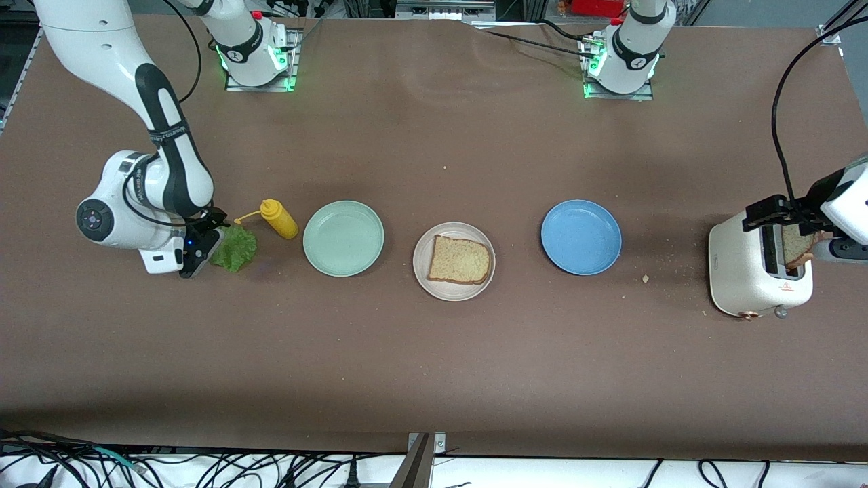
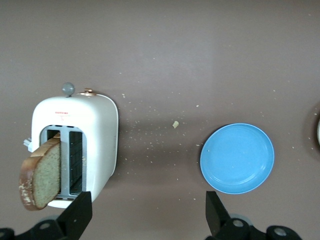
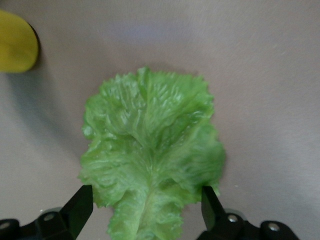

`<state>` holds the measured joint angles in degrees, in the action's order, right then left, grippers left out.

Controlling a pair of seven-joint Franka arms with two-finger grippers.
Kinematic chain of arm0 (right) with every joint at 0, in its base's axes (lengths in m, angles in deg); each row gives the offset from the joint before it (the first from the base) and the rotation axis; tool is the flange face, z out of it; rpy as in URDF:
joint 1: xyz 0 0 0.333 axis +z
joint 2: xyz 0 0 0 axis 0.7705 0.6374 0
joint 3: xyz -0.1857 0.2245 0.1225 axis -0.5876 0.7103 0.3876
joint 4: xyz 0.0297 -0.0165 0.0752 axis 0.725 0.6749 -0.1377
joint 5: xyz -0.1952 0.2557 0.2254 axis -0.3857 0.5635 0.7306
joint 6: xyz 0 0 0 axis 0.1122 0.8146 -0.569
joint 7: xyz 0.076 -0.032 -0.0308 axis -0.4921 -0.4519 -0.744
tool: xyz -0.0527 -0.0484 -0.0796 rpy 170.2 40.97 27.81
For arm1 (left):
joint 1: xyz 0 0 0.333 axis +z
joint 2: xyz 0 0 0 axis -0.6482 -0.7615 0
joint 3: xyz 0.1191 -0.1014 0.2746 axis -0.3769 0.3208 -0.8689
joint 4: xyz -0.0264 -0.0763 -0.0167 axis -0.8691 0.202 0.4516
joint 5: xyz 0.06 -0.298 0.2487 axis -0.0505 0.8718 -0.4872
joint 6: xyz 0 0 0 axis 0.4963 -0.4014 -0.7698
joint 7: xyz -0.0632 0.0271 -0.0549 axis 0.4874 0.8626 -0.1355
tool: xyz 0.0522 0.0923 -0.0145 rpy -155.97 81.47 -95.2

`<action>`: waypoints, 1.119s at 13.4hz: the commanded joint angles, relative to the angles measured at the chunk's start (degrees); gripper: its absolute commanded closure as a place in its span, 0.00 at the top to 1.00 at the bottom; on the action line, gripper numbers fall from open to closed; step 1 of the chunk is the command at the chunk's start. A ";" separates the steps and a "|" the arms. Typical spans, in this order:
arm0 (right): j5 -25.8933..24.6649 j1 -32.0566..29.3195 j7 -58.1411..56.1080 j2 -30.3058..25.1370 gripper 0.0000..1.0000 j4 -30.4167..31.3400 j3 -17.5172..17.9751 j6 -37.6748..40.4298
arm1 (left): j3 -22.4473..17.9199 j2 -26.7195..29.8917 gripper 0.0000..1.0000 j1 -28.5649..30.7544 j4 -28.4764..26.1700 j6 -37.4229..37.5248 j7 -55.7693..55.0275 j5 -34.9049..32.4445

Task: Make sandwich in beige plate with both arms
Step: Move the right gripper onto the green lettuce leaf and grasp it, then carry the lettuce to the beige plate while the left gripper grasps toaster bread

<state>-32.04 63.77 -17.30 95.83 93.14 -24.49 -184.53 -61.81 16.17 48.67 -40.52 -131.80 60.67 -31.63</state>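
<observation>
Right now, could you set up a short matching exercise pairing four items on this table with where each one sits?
Items:
1. bread slice
2. lettuce leaf
3. second bread slice
4. yellow bottle

Places:
A. sticking out of the toaster
B. between the lettuce and the mint-green plate
C. on the beige plate
D. under the open right tool

Pairs: 1-C, 2-D, 3-A, 4-B

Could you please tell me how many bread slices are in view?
2: one slice lies on the beige plate; another slice sticks out of the toaster. More may sit hidden inside.
</observation>
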 commanded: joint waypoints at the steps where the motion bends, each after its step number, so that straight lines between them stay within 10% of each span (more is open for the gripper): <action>1: -1.17 0.70 1.32 -2.19 0.70 3.39 -0.10 -1.68 | 0.37 0.05 1.00 2.45 -0.69 -2.01 5.12 -2.38; 5: -1.17 0.78 1.32 -1.92 0.00 3.83 -0.10 -2.21 | 0.37 -1.18 1.00 5.87 -0.78 -3.34 9.97 -3.00; 15: -5.12 0.78 1.59 -2.45 0.00 -3.62 -0.62 4.11 | 0.37 -1.45 1.00 14.49 -12.02 -17.38 19.56 -3.00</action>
<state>-34.44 64.12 -17.06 94.76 92.24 -24.67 -184.28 -62.12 13.74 61.60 -49.53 -146.20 78.66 -32.74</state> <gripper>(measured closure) 0.868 0.000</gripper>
